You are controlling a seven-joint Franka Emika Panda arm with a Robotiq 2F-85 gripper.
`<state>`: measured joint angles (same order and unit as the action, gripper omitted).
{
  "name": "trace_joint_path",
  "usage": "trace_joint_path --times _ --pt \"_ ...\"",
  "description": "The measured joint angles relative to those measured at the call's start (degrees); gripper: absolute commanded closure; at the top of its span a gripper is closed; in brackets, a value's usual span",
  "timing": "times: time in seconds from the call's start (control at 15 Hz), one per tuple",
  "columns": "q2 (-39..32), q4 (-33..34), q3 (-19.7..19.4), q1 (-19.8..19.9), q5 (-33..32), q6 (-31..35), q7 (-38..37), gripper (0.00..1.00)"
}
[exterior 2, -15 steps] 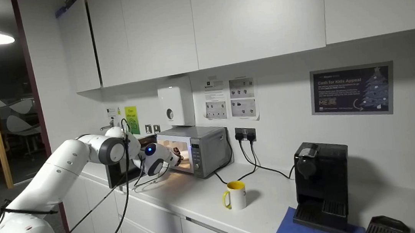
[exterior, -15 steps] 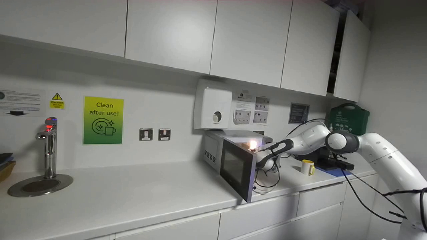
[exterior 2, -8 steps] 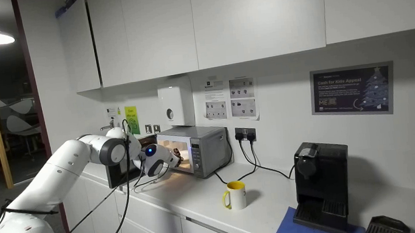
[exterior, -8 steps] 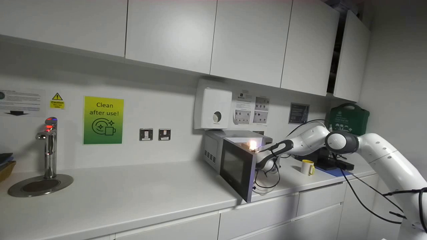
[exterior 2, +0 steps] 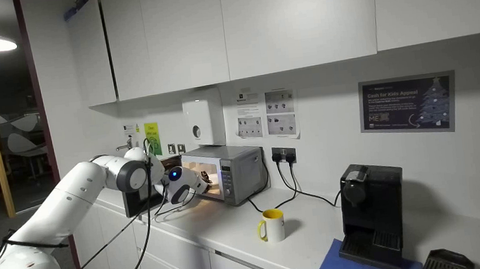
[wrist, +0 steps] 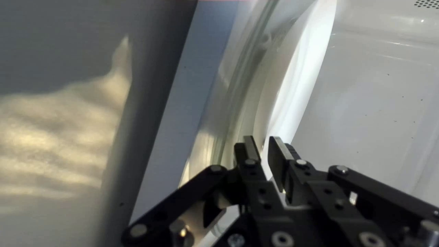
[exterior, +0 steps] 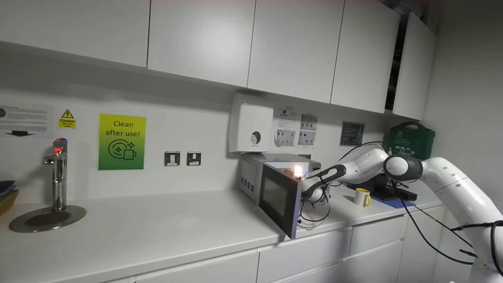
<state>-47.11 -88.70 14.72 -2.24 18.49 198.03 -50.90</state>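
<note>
Poster [exterior: 122, 142] reads "Clean after use!"; arm [exterior 2: 70, 192] has shifted slightly. Cannot tell whether end effector [wrist: 263, 141] grips white dish [wrist: 310, 61].

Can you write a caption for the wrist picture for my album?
Robot gripper at the edge of a white dish inside the lit microwave.

microwave [exterior 2: 239, 172] front — open | door [exterior: 278, 197] blocks one side | white dish [wrist: 305, 75] — inside

Gripper [exterior 2: 207, 180], seemingly inside the lit, open microwave [exterior 2: 246, 174]
</note>
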Motion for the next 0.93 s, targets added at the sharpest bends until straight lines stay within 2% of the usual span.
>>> trace_joint_path --times 0.13,0.2,0.33,0.4,0.93 --pt "0.0 0.1 0.7 0.4 -0.1 0.1 0.0 0.59" --pt "0.0 0.2 1.2 0.7 -0.2 0.0 0.0 0.66" --pt "-0.1 0.2 1.7 1.0 -0.3 0.0 0.0 0.73" --pt "-0.2 0.2 1.8 1.2 -0.3 -0.1 0.0 0.70" --pt "-0.7 0.2 3.9 3.1 -2.1 -0.2 0.0 0.66"
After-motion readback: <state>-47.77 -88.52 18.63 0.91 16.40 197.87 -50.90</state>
